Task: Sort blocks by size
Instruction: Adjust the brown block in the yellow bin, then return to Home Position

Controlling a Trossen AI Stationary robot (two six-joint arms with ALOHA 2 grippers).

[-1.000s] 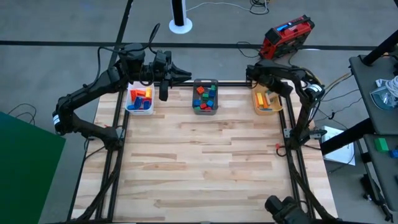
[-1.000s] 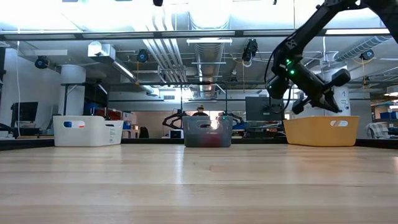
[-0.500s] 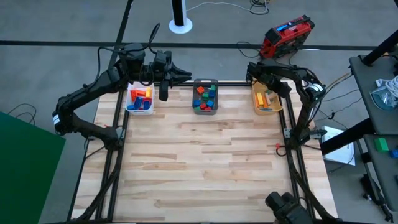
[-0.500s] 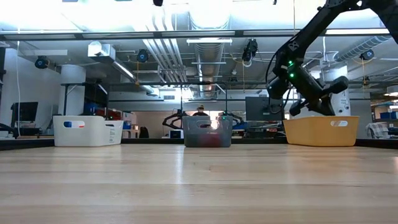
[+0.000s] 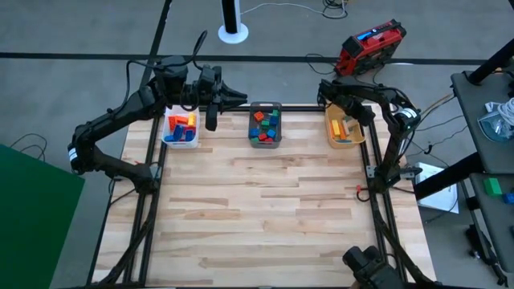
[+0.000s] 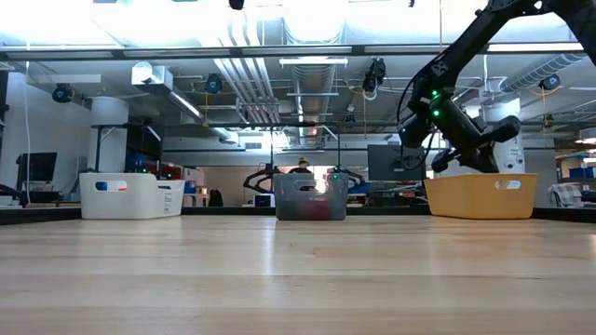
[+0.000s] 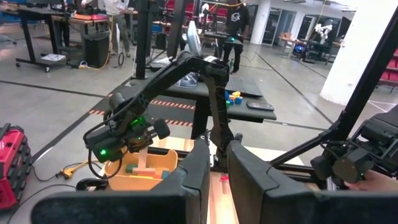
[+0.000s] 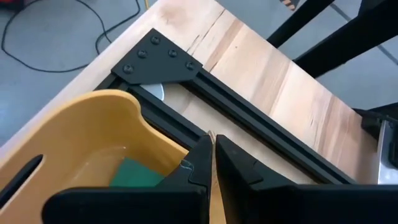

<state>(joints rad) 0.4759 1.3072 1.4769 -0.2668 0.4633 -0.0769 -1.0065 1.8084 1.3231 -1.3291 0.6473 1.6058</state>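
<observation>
My right gripper (image 5: 354,115) hung over the orange bin (image 5: 345,131) at the far right corner of the tabletop (image 5: 265,209). Its jaws were all but closed, only a thin slit between them. In the right wrist view a pale sliver showed at that slit; I could not tell whether it was a block held there. In the low view the gripper (image 6: 484,147) sat just above the bin's (image 6: 480,196) rim.

My left gripper (image 5: 233,98) waited above the far edge, between the white bin (image 5: 181,128) and the grey bin (image 5: 265,124). Its jaws stood slightly apart and held nothing, as the left wrist view (image 7: 214,163) showed.

Blocks all lay in the three bins along the far edge. None lay loose on the tabletop.
- White bin, far left: red, orange and blue blocks (image 5: 182,126). A red and a blue one showed faintly through its wall in the low view (image 6: 110,185).
- Grey bin, middle of the far edge: red, green and blue blocks (image 5: 263,127), heaped.
- Orange bin: a green block (image 8: 140,173) on the floor, seen between bin wall and my right jaws. From above, a yellow block and an orange (image 5: 336,130) one beside it.

From the left wrist view the right arm (image 7: 124,134) was over the orange bin (image 7: 140,168), a green piece and an orange block visible inside.
</observation>
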